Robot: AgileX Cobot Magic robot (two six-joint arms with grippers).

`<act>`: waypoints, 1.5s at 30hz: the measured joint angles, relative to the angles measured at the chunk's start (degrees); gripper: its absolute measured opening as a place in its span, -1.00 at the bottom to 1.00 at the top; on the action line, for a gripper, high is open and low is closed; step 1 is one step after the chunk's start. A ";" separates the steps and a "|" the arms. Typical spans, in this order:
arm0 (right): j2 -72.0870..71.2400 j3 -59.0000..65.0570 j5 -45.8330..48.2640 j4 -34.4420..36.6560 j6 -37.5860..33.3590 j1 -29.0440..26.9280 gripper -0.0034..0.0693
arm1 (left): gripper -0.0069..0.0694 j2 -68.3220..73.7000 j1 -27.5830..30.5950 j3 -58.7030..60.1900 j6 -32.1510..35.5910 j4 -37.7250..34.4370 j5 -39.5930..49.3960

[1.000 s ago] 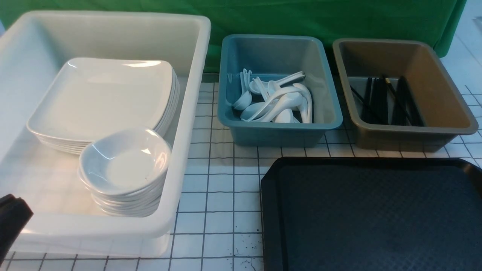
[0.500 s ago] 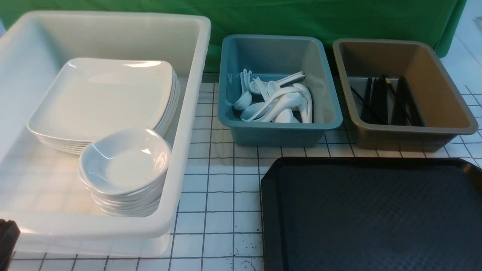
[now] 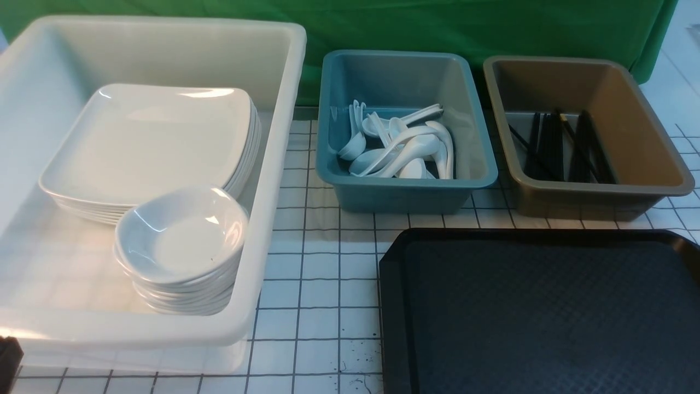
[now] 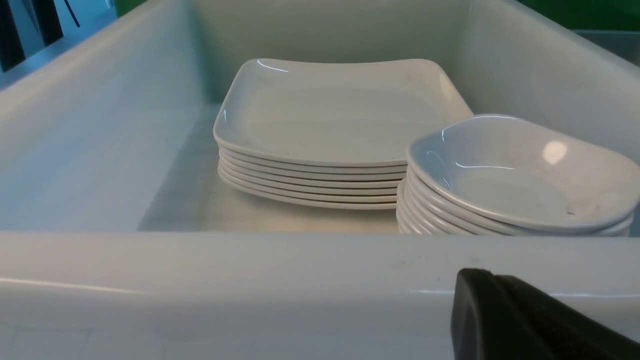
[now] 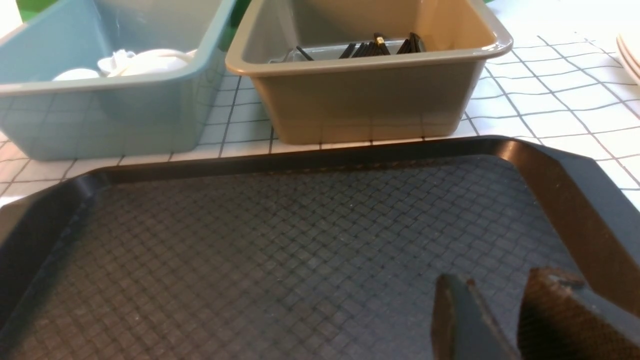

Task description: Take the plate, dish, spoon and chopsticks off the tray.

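The black tray [image 3: 536,312] lies at the front right with nothing on it; its textured floor [image 5: 300,250] fills the right wrist view. The plate [image 3: 147,142] tops a stack in the white tub, and the dish [image 3: 180,235] tops a smaller stack in front of it. Both stacks, plate [image 4: 335,115] and dish [image 4: 520,175], show in the left wrist view. A spoon [image 3: 399,148] lies among others in the blue bin. Chopsticks [image 3: 558,145] lie in the brown bin. My left gripper [image 4: 480,275] is shut and empty, just outside the tub's near wall. My right gripper [image 5: 500,277] hangs open over the tray.
The white tub [image 3: 273,164] stands at the left, the blue bin [image 3: 404,191] in the middle and the brown bin [image 3: 596,197] at the right, the two bins behind the tray. A grid-patterned tabletop [image 3: 317,284] separates tub and tray. Green cloth hangs at the back.
My left gripper has drawn back down towards the front left corner, so only a sliver of it shows in the front view now. Nothing else has moved.
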 joint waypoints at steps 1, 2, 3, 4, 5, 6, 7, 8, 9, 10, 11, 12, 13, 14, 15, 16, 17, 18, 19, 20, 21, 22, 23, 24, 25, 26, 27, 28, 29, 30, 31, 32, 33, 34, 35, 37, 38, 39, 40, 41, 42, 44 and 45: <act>0.00 0.00 0.00 0.00 0.00 0.00 -0.25 | -0.81 0.00 0.00 0.00 0.00 0.00 0.00; 0.00 0.00 0.00 0.00 0.00 0.00 -0.25 | -0.81 0.00 0.00 0.00 0.00 0.00 0.00; 0.00 0.00 0.00 0.00 0.00 0.00 -0.25 | -0.81 0.00 0.00 0.00 0.00 0.00 0.00; 0.00 0.00 0.00 0.00 0.00 0.00 -0.25 | -0.81 0.00 0.00 0.00 0.00 0.00 0.00; 0.00 0.00 0.00 0.00 0.00 0.00 -0.25 | -0.81 0.00 0.00 0.00 0.00 0.00 0.00; 0.00 0.00 0.00 0.00 0.00 0.00 -0.25 | -0.81 0.00 0.00 0.00 0.00 0.00 0.00; 0.00 0.00 0.00 0.00 0.00 0.00 -0.25 | -0.81 0.00 0.00 0.00 0.00 0.00 0.00; 0.00 0.00 0.00 0.00 0.00 0.00 -0.25 | -0.81 0.00 0.00 0.00 0.00 0.00 0.00; 0.00 0.00 0.00 0.00 0.00 0.00 -0.25 | -0.81 0.00 0.00 0.00 0.00 0.00 0.00; 0.00 0.00 0.00 0.00 0.00 0.00 -0.25 | -0.81 0.00 0.00 0.00 0.00 0.00 0.00; 0.00 0.00 0.00 0.00 0.00 0.00 -0.25 | -0.81 0.00 0.00 0.00 0.00 0.00 0.00; 0.00 0.00 0.00 0.00 0.00 0.00 -0.25 | -0.81 0.00 0.00 0.00 0.00 0.00 0.00; 0.00 0.00 0.00 0.00 0.00 0.00 -0.25 | -0.81 0.00 0.00 0.00 0.00 0.00 0.00; 0.00 0.00 0.00 0.00 0.00 0.00 -0.25 | -0.81 0.00 0.00 0.00 0.00 0.00 0.00; 0.00 0.00 0.00 0.00 0.00 0.00 -0.25 | -0.81 0.00 0.00 0.00 0.00 0.00 0.00; 0.00 0.00 0.00 0.00 0.00 0.00 -0.25 | -0.81 0.00 0.00 0.00 0.00 0.00 0.00; 0.00 0.00 0.00 0.00 0.00 0.00 -0.25 | -0.81 0.00 0.00 0.00 0.00 0.00 0.00; 0.00 0.00 0.00 0.00 0.00 0.00 -0.25 | -0.81 0.00 0.00 0.00 0.00 0.00 0.00; 0.00 0.00 0.00 0.00 0.00 0.00 -0.25 | -0.81 0.00 0.00 0.00 0.00 0.00 0.00; 0.00 0.00 0.00 0.00 0.00 0.00 -0.25 | -0.81 0.00 0.00 0.00 0.00 0.00 0.00; 0.00 0.00 0.00 0.00 0.00 0.00 -0.25 | -0.81 0.00 0.00 0.00 0.00 0.00 0.00; 0.00 0.00 0.00 0.00 0.00 0.00 -0.25 | -0.81 0.00 0.00 0.00 0.00 0.00 0.00; 0.00 0.00 0.00 0.00 0.00 0.00 -0.25 | -0.81 0.00 0.00 0.00 0.00 0.00 0.00; 0.00 0.00 0.00 0.00 0.00 0.00 -0.25 | -0.81 0.00 0.00 0.00 0.00 0.00 0.00; 0.00 0.00 0.00 0.00 0.00 0.00 -0.25 | -0.81 0.00 0.00 0.00 0.00 0.00 0.00; 0.00 0.00 0.00 0.00 0.00 0.00 -0.25 | -0.81 0.00 0.00 0.00 0.00 0.00 0.00; 0.00 0.00 0.00 0.00 0.00 0.00 -0.25 | -0.81 0.00 0.00 0.00 0.00 0.00 0.00; 0.00 0.00 0.00 0.00 0.00 0.00 -0.25 | -0.81 0.00 0.00 0.00 0.00 0.00 0.00; 0.00 0.00 0.00 0.00 0.00 0.00 -0.25 | -0.81 0.00 0.00 0.00 0.00 0.00 0.00; 0.00 0.00 0.00 0.00 0.00 0.00 -0.25 | -0.81 0.00 0.00 0.00 0.00 0.00 0.00; 0.00 0.00 0.00 0.00 0.00 0.00 -0.25 | -0.81 0.00 0.00 0.00 0.00 0.00 0.00; 0.00 0.00 0.00 0.00 0.00 0.00 -0.25 | -0.81 0.00 0.00 0.00 0.00 0.00 0.00; 0.00 0.00 0.00 0.00 0.00 0.00 -0.25 | -0.81 0.00 0.00 0.00 0.00 0.00 0.00; 0.00 0.00 0.00 0.00 0.00 0.00 -0.25 | -0.81 0.00 0.00 0.00 0.00 0.00 0.00; 0.00 0.00 0.00 0.00 0.00 0.00 -0.25 | -0.81 0.00 0.00 0.00 0.00 0.00 0.00; 0.00 0.00 0.00 0.00 0.00 0.00 -0.25 | -0.81 0.00 0.00 0.00 0.00 0.00 0.00; 0.00 0.00 0.00 0.00 0.00 0.00 -0.25 | -0.81 0.00 0.00 0.00 0.00 0.00 0.00; 0.00 0.00 0.00 0.00 0.00 0.00 -0.25 | -0.81 0.00 0.00 0.00 0.00 0.00 0.00; 0.00 0.00 0.00 0.00 0.00 0.00 -0.25 | -0.81 0.00 0.00 0.00 0.00 0.00 0.00; 0.00 0.00 0.00 0.00 0.00 0.00 -0.25 | -0.81 0.00 0.00 0.00 0.00 0.00 0.00; 0.00 0.00 0.00 0.00 0.00 0.00 -0.25 | -0.81 0.00 0.00 0.00 0.48 0.00 0.00; 0.00 0.00 0.00 0.00 0.00 0.00 -0.25 | -0.81 0.00 0.00 0.00 0.93 0.00 0.00; 0.00 0.00 0.00 0.00 0.00 0.00 -0.25 | -0.81 0.00 0.00 0.00 1.05 0.06 0.00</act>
